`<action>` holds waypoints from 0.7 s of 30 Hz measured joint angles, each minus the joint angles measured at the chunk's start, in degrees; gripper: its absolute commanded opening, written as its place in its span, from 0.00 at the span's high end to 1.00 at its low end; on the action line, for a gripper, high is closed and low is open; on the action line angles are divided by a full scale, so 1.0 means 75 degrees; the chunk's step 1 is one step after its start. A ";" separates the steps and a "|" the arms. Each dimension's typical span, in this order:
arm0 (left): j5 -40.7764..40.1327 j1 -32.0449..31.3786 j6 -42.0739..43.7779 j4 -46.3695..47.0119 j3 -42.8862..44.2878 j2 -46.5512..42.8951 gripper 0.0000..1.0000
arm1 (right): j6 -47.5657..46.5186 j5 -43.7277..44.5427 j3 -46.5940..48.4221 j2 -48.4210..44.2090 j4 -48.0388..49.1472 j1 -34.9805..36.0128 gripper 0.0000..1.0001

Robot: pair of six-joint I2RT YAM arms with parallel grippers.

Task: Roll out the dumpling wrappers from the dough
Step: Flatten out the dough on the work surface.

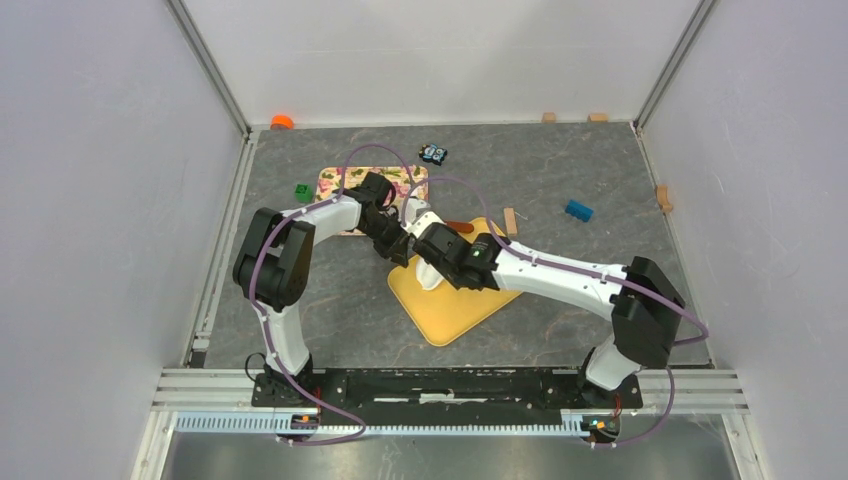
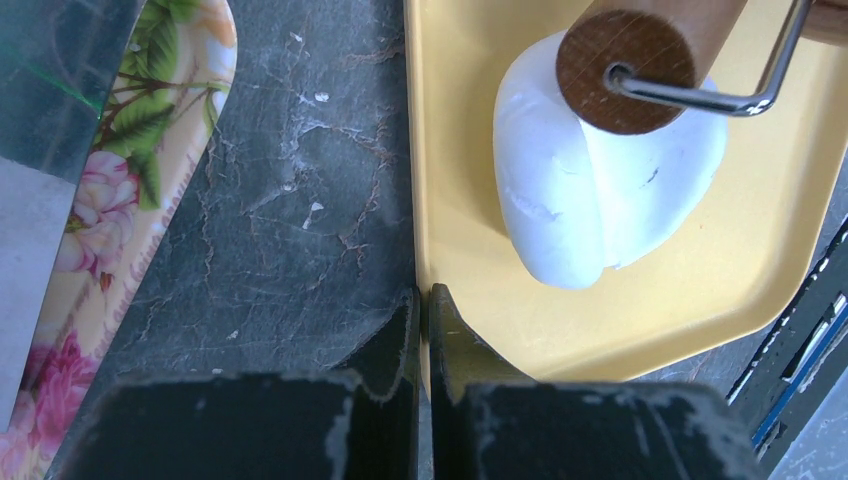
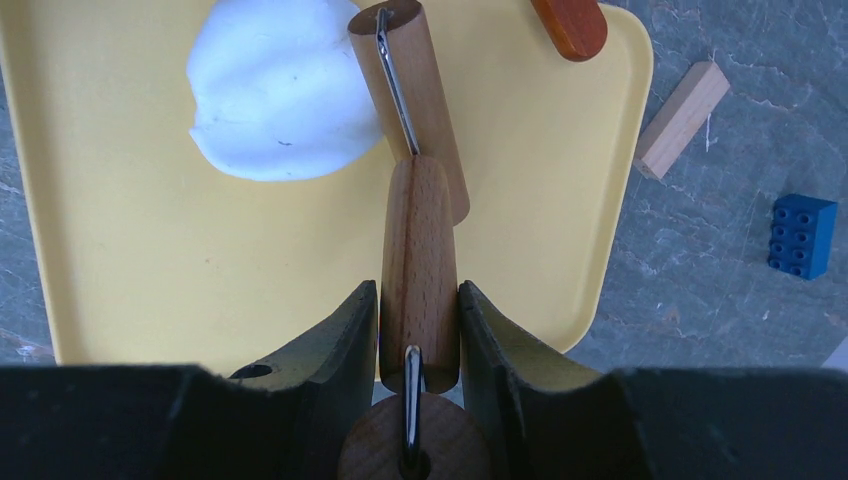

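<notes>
Grips a small wooden roller (image 3: pixel 418 250) by its handle in the right hand (image 3: pixel 417 305), jaws partway apart and pressed to the wood on both sides. Holds the roller's barrel, carried on a wire frame ahead of the handle, in the air above the right edge of the dough (image 3: pixel 275 95). Shows that dough as a soft white patch, roundish and partly flattened, lying on the far half of a yellow board (image 3: pixel 140 280). Sets the left hand (image 2: pixel 422 312) at the rim of the yellow board, shut tight, with one finger over the dark desk (image 2: pixel 300 250) and the other over the yellow; cannot tell whether the rim is pinched in between. Puts the dough ahead and to the right of that hand, with the barrel's round end over its far part. Finds a red-brown rounded handle (image 3: pixel 570 25) at the yellow board's far edge. Has a flowered board (image 2: pixel 150 150) beside the yellow one on the left, with a strip of desk between. Finds, further right, a wooden block (image 3: pixel 680 118) near the yellow board's corner and a blue brick (image 3: pixel 803 235) beyond it. Picks out, from above, a green block (image 1: pixel 303 190) at the flowered board's left end and an orange piece (image 1: pixel 282 122) in the desk's far left corner.
</notes>
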 measured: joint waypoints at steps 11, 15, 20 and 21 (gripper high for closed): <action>0.0020 0.0006 0.0003 -0.0006 0.0000 0.0006 0.98 | -0.0539 0.0516 0.1102 0.0525 -0.0906 0.0187 1.00; 0.0105 0.0038 0.0003 -0.0017 0.0006 0.0029 0.98 | -0.0982 0.1026 0.1667 0.0525 -0.1198 0.0469 1.00; 0.0146 0.0055 0.0003 -0.0026 0.0009 0.0038 0.98 | -0.1682 0.1716 0.2480 0.0737 -0.1341 0.0868 1.00; 0.0149 0.0055 0.0003 -0.0026 0.0009 0.0038 0.98 | -0.1816 0.1880 0.2594 0.0854 -0.1349 0.0892 1.00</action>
